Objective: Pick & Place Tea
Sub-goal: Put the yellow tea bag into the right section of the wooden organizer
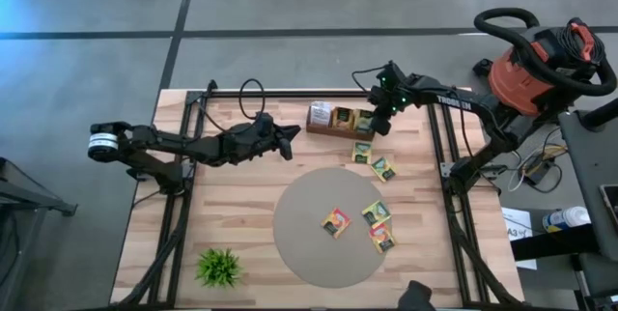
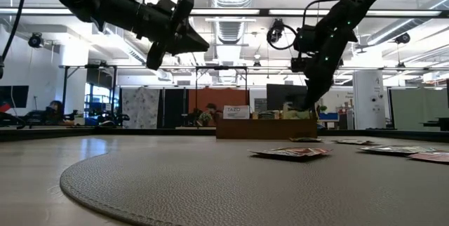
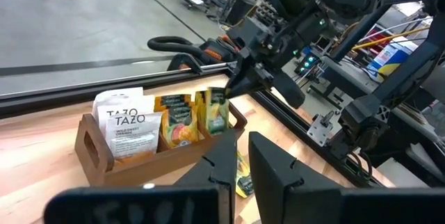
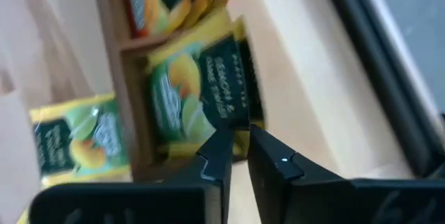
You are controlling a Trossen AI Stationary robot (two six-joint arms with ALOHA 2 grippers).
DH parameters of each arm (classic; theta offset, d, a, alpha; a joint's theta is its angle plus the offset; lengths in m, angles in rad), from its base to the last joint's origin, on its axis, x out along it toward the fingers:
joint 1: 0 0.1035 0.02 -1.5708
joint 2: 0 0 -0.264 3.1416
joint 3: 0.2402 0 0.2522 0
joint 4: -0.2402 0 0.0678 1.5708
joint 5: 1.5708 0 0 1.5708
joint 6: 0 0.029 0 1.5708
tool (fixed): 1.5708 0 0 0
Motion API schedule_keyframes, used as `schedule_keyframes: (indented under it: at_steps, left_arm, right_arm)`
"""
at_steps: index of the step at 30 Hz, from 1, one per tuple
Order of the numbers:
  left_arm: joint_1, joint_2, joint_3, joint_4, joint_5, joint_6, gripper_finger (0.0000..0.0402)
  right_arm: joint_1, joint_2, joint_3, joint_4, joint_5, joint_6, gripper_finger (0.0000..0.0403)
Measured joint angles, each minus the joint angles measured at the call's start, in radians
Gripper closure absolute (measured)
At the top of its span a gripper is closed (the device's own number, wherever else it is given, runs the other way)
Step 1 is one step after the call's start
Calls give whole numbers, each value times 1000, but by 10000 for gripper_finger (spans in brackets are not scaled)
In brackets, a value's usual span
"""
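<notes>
A wooden box at the table's far side holds upright tea sachets, white ones at one end and yellow-green ones beside them. My right gripper slants down at the box's right end, shut on the last yellow-green sachet. My left gripper hovers shut, holding nothing, left of the box and well above the table. Three sachets lie flat on the round grey mat. Two more lie on the bare wood between the mat and the box. My right gripper pinches the yellow-green sachet by one edge, which shows in the narrow gap between the two fingertips. The fingers slant down from above. The sachet stands tilted at the box's right end, higher than the sachets next to it.
A small green plant stands at the near left corner. A black frame rail runs along the table's far side, close to the box. A red shop vacuum stands on the floor beyond the far right corner.
</notes>
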Motion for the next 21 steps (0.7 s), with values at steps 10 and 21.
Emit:
schedule_keyframes:
  at_steps: [10,21]
  left_arm:
    - [0,0,0,-31,0,3,367]
    - [0,0,0,-75,0,4,367]
  right_arm:
    - [7,-4,3,-62,-15,52,312]
    - [146,-25,-2,-136,-131,164,306]
